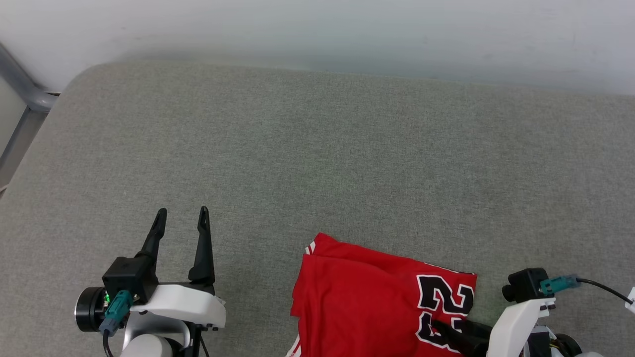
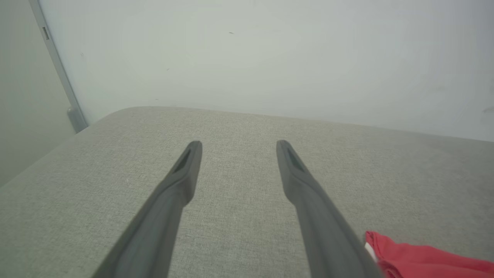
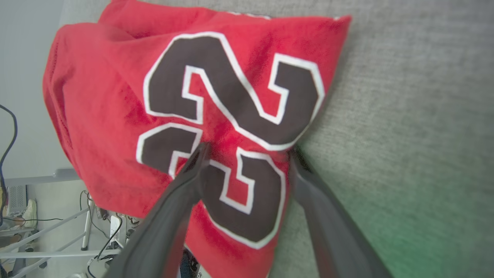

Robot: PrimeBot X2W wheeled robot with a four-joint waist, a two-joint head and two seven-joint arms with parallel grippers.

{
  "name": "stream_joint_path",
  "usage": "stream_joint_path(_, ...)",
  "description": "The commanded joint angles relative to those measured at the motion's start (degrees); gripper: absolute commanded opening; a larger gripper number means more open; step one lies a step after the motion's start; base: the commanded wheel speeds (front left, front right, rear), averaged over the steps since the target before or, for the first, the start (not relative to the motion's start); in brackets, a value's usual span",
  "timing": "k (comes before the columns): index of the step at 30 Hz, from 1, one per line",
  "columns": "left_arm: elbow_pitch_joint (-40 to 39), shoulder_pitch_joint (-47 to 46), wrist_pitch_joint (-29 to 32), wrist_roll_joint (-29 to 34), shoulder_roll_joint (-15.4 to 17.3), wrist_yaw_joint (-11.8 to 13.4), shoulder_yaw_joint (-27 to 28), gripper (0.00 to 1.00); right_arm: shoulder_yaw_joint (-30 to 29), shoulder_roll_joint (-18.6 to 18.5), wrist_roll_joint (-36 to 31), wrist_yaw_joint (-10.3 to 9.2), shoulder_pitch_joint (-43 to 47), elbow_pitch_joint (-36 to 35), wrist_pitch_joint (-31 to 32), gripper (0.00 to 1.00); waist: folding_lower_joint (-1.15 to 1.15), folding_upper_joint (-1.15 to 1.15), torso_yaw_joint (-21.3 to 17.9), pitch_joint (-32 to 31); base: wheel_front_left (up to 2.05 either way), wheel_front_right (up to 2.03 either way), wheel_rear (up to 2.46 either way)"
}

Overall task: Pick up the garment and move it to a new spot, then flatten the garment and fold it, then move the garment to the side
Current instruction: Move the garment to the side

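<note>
The garment point(image 1: 357, 297) lies folded into a red block at the near edge of the grey padded surface point(image 1: 317, 148), black white-outlined numbers facing up on its right part. My right gripper point(image 3: 249, 150) is open low over those numbers; one finger lies over the print and the other by the garment's point(image 3: 115, 96) edge next to bare grey fabric. In the head view the right gripper point(image 1: 449, 325) reaches in from the lower right. My left gripper point(image 1: 182, 214) stands open over bare surface to the garment's left, nothing between its fingers point(image 2: 185, 173). A red corner of the garment point(image 2: 420, 258) shows beside it.
A pale wall point(image 1: 317, 29) runs along the far edge of the surface. A grey metal frame point(image 1: 25, 99) stands at the far left corner. Beyond the near edge, metal rack legs point(image 3: 50, 239) and cables point(image 3: 104, 239) sit on the floor.
</note>
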Motion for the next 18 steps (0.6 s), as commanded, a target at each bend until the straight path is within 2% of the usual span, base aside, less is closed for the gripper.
stream_joint_path(1,0.2,-0.4,-0.3,0.5,-0.7,-0.5,0.5,1.00,1.6,0.3,0.1,-0.12,0.5,2.4,0.6,0.32,0.00,0.00,-0.1,0.1,0.00,0.00,0.00)
stream_joint_path(2,0.2,-0.4,-0.3,0.7,-0.9,-0.6,0.8,1.00,1.8,0.3,0.3,-0.12,0.4,2.9,0.5,0.10,0.00,0.00,-0.2,0.2,0.00,0.00,0.00)
stream_joint_path(3,0.4,-0.5,-0.3,1.0,-1.1,-0.9,1.0,1.00,2.1,0.4,0.5,-0.11,0.1,3.1,0.4,0.00,0.00,0.00,-0.2,0.2,0.00,0.00,0.00)
stream_joint_path(11,1.2,0.4,-0.3,2.3,-2.0,-2.2,2.6,1.00,3.2,-1.1,0.3,-0.11,-2.9,2.5,-2.4,0.00,0.00,0.00,-1.8,-1.7,0.00,0.00,0.00)
stream_joint_path(18,0.0,2.0,-0.2,3.4,-2.1,-2.7,3.8,1.00,2.1,-3.5,-1.0,-0.11,-5.0,1.6,-2.9,0.00,0.00,0.00,-6.8,-3.5,0.00,0.00,0.00)
